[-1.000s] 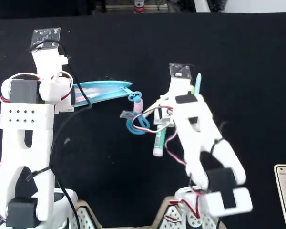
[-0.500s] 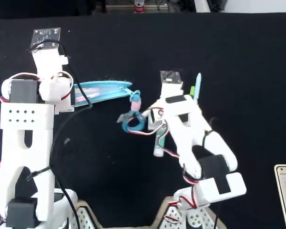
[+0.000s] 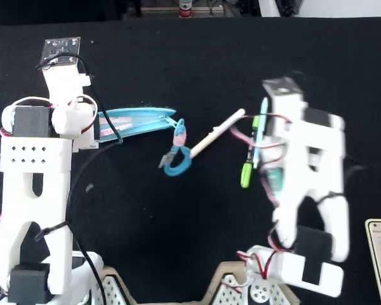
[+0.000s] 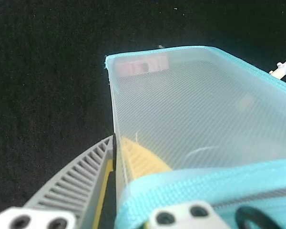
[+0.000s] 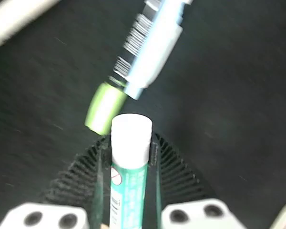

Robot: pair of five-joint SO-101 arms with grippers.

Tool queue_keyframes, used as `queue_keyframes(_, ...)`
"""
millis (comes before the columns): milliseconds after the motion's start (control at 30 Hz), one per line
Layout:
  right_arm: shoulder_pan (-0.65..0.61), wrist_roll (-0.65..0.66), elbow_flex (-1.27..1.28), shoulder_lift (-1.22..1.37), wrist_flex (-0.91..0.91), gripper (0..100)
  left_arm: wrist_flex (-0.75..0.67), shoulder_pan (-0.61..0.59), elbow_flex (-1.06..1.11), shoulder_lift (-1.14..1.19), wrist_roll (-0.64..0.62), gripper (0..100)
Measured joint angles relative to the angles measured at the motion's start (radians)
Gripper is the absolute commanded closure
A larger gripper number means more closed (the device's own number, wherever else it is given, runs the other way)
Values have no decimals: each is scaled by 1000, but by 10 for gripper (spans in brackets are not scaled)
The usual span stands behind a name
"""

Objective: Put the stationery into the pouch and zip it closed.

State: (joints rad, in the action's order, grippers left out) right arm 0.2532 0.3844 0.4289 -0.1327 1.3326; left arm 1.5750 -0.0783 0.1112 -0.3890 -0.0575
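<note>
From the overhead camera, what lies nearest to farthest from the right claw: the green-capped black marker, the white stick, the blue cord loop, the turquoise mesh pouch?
From the right gripper, holding a white-capped green tube:
1. Green-capped black marker, right beside it.
2. White stick, toward the middle.
3. Blue cord loop, beyond the stick.
4. Turquoise mesh pouch, farthest left.

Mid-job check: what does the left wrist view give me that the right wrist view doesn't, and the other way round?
Left wrist view: the translucent pouch with its teal zip edge, clamped at its near end by the left end effector.

Right wrist view: the right end effector shut on a white-capped green stick, with a black marker, green-capped, lying on the table just beyond it.

Both: the black table and an end of the white pen at the frame edge.
</note>
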Motion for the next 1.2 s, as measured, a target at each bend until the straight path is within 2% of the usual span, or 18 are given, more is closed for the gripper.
queue_keyframes(200,236,256,31,112,-74,968,0,0,0,0,0,970)
queue_keyframes(367,345,330,40,252,-189,834,0,0,0,0,0,970)
queue_keyframes(567,356,399,26,287,-132,852,0,0,0,0,0,970)
queue_keyframes(967,356,407,-44,296,-78,855,0,0,0,0,0,970)
queue_keyframes(1200,356,407,-11,296,-203,855,0,0,0,0,0,970)
